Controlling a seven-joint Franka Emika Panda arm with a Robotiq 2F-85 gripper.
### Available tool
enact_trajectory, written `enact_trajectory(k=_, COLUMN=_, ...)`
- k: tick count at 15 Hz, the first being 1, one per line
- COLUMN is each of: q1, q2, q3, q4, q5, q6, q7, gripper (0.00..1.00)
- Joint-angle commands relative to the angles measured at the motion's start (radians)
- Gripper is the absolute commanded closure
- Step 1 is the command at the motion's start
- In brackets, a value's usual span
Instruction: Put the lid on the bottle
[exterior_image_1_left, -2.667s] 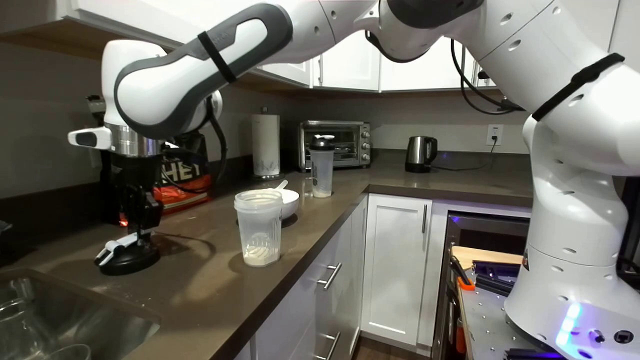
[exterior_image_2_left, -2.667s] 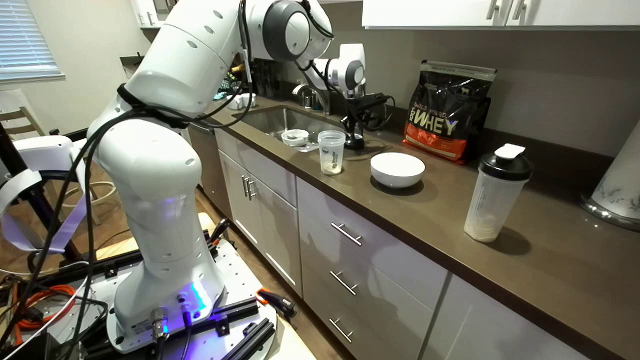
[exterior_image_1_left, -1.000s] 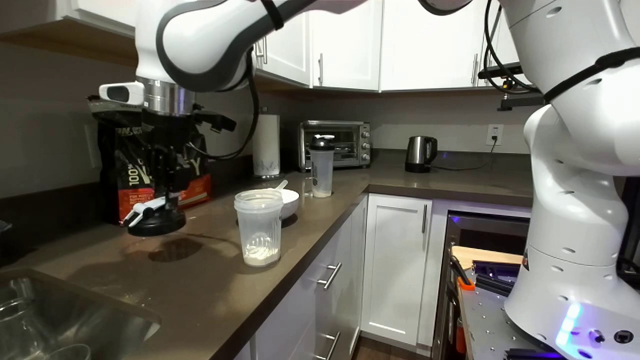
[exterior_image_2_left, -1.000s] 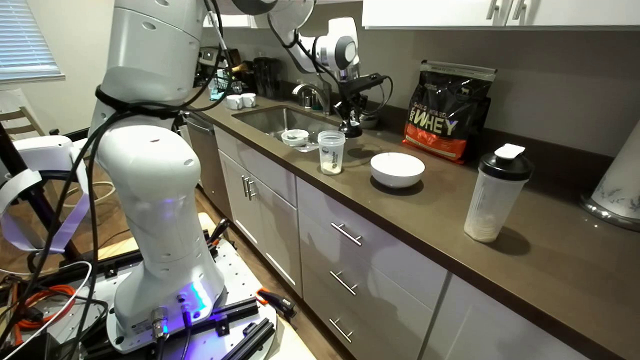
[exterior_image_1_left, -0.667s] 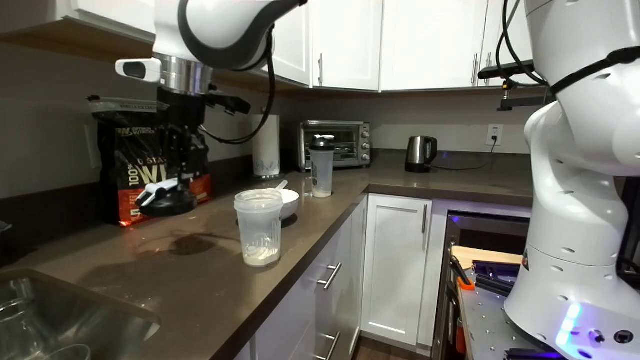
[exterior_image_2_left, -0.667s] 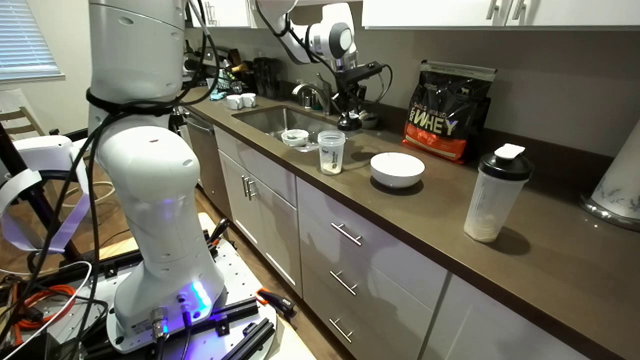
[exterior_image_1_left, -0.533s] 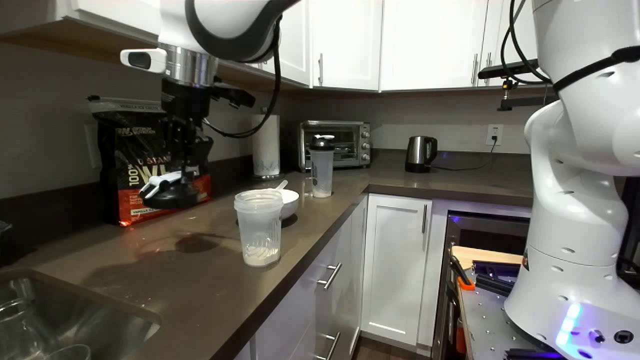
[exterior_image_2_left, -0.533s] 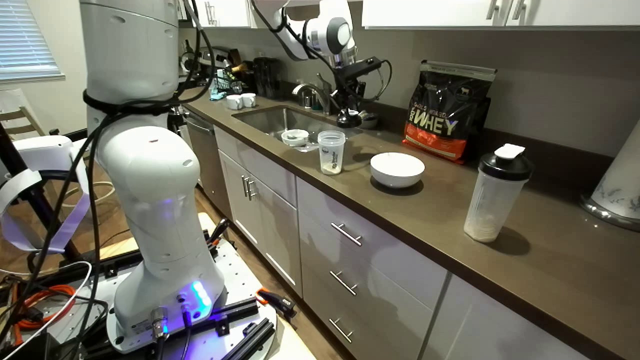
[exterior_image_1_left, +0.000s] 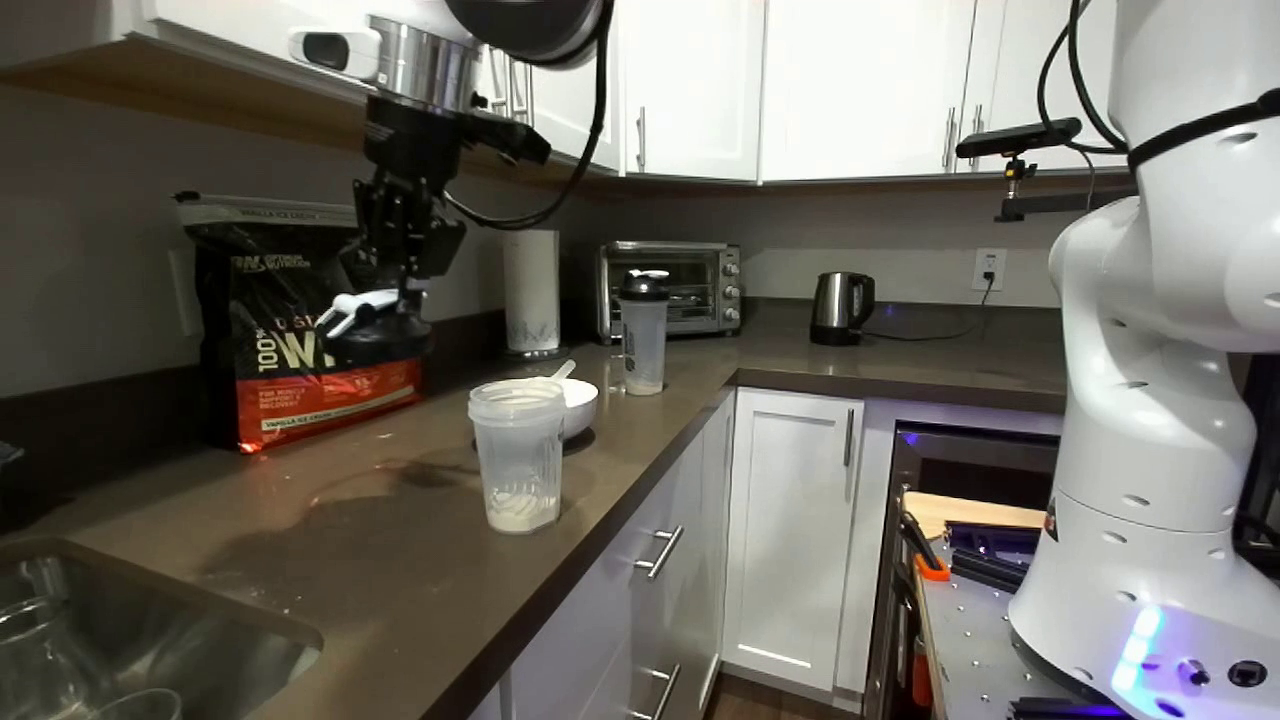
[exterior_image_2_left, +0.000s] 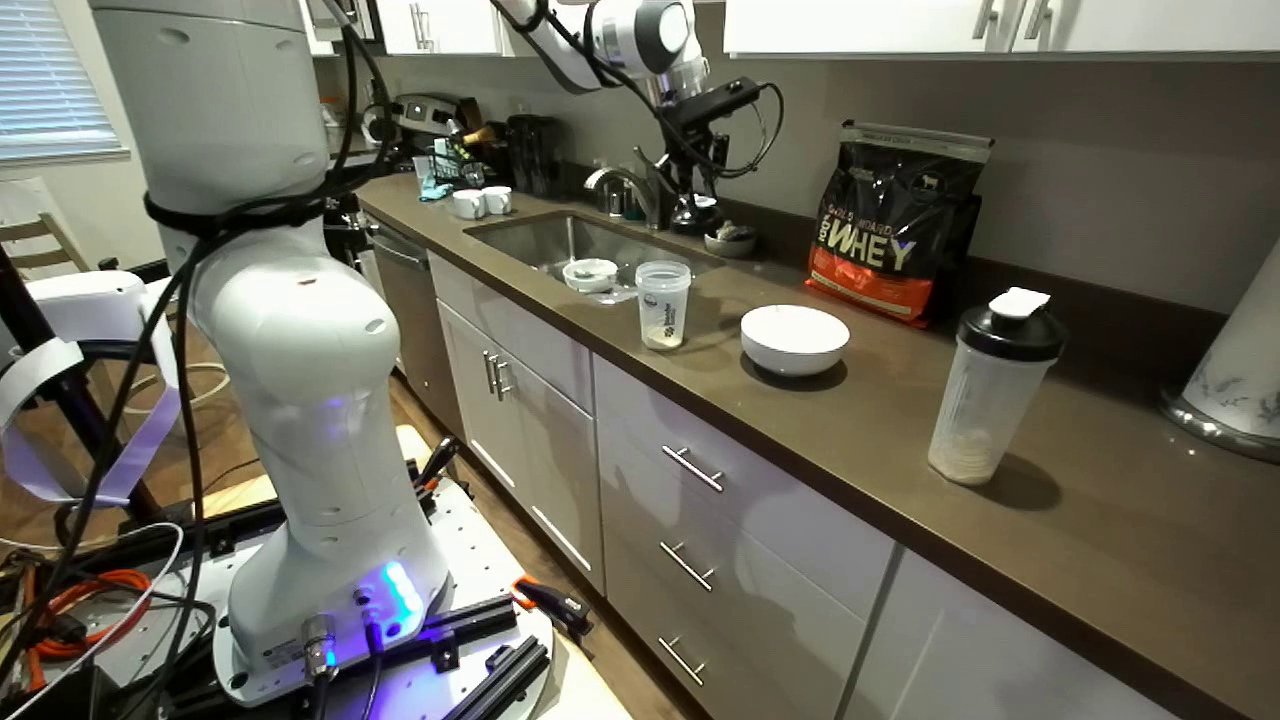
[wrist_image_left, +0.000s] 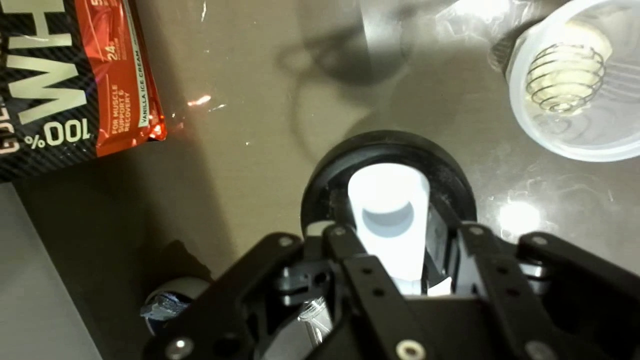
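The lid (exterior_image_1_left: 375, 338) is a round black cap with a white flip spout; it also shows in an exterior view (exterior_image_2_left: 692, 218) and the wrist view (wrist_image_left: 390, 147). My gripper (exterior_image_1_left: 408, 288) is shut on it and holds it in the air above the counter, roughly level. In the wrist view the fingers (wrist_image_left: 397, 229) stand on both sides of the white spout. The bottle (exterior_image_1_left: 518, 450) is an open translucent shaker cup standing upright, with pale powder at its bottom. It also shows in an exterior view (exterior_image_2_left: 664, 305) and at the upper right of the wrist view (wrist_image_left: 582, 151), apart from the lid.
A white bowl (exterior_image_2_left: 795, 340) stands near the bottle. A second shaker (exterior_image_2_left: 995, 400) wears its own black lid. The black and red whey bag (exterior_image_1_left: 300, 330) stands against the wall behind the gripper. The sink (exterior_image_1_left: 180, 590) lies at the counter's front left in an exterior view.
The lid was at the counter surface in the gripper 2.7 seconds ago; my gripper has since lifted it high and carried it a little sideways. The bottle has not moved.
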Motion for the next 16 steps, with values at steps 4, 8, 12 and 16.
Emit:
enact_trajectory(k=4, q1=-0.011, q2=-0.109, q3=-0.020, q4=-0.085, q5=0.032, q6=-0.055, q7=0.017, gripper=0.87)
enact_trajectory(k=8, q1=-0.009, q2=-0.148, q3=-0.031, q4=-0.123, q5=0.062, q6=-0.102, q7=0.028, gripper=0.87)
enact_trajectory(k=12, q1=-0.009, q2=-0.179, q3=-0.044, q4=-0.161, q5=0.111, q6=-0.128, q7=0.038, gripper=0.87)
enact_trajectory(k=16, q1=-0.006, q2=-0.205, q3=-0.057, q4=-0.197, q5=0.167, q6=-0.137, q7=0.048, gripper=0.87)
